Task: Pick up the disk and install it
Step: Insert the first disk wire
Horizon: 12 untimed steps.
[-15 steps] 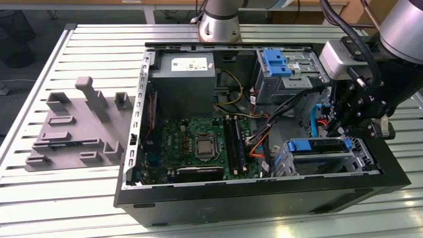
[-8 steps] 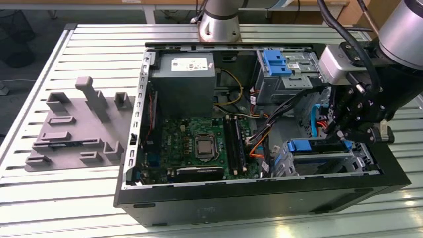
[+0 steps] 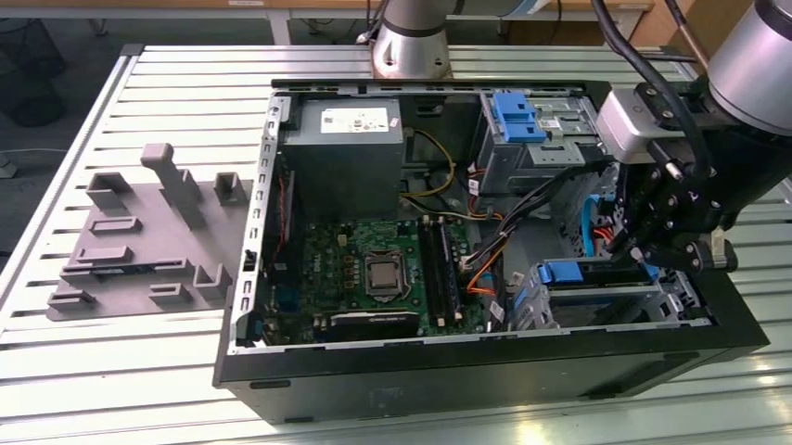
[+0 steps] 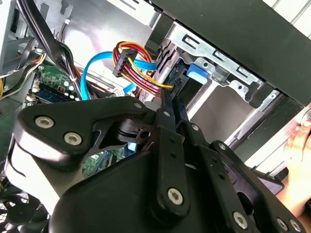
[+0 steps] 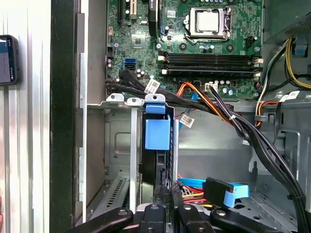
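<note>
Sitting in drive cage [image 3: 674, 301], one disk [image 5: 158, 133]

Open computer case [image 3: 495, 371] sitting mid-frame on slatted table [image 3: 124, 371]; grey foam tray [image 3: 136, 241] lying at left; green motherboard [image 3: 371, 273] showing inside.

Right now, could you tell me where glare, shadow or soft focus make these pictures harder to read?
In the exterior view, light glares off the slatted metal table at the near edge, while the computer case front wall sits dark. In the second wrist view, the gripper linkage looms close and soft-edged, and the case floor behind washes out pale. In the first wrist view, the motherboard is evenly lit and crisp.
</note>
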Tool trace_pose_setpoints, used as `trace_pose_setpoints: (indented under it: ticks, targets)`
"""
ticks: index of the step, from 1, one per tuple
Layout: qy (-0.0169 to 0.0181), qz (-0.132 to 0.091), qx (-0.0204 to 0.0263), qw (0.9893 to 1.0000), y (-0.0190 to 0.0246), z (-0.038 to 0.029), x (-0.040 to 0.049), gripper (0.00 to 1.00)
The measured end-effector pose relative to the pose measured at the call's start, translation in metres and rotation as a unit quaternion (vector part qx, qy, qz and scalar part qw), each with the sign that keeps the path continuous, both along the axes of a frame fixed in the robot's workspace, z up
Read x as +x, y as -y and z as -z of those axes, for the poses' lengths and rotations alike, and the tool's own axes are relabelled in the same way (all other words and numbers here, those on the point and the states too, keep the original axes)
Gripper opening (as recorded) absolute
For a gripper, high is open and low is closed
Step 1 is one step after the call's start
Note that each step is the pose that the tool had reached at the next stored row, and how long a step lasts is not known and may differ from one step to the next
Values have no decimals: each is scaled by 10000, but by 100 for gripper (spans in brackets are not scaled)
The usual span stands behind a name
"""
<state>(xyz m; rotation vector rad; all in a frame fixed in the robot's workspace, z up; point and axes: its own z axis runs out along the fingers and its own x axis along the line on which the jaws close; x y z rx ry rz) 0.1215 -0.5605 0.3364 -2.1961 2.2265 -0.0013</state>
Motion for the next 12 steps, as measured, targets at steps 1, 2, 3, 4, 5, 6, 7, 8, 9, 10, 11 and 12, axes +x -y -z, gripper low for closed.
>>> trace_pose_setpoints:
  ticks: [1,2,3,4,5,6,7,8,9,10,11,12]
  targets:
    - [0,0,0,10000,2,2,0,16]
    - [0,0,-1,10000,3,3,0,16]
    - [0,0,-1,10000,4,5,0,16]
    - [0,0,-1,10000,5,6,0,16]
    - [0,0,-1,10000,7,9,0,16]
    - [0,0,-1,10000,7,12,0,16]
    - [0,0,-1,10000,8,15,0,16]
    - [0,0,-2,10000,9,17,0,16]
    - [0,2,-1,10000,9,20,0,16]
    - [0,3,-2,10000,9,22,0,16]
    - [0,6,-2,10000,9,23,0,16]
    - [-1,10,-2,10000,9,23,0,16]
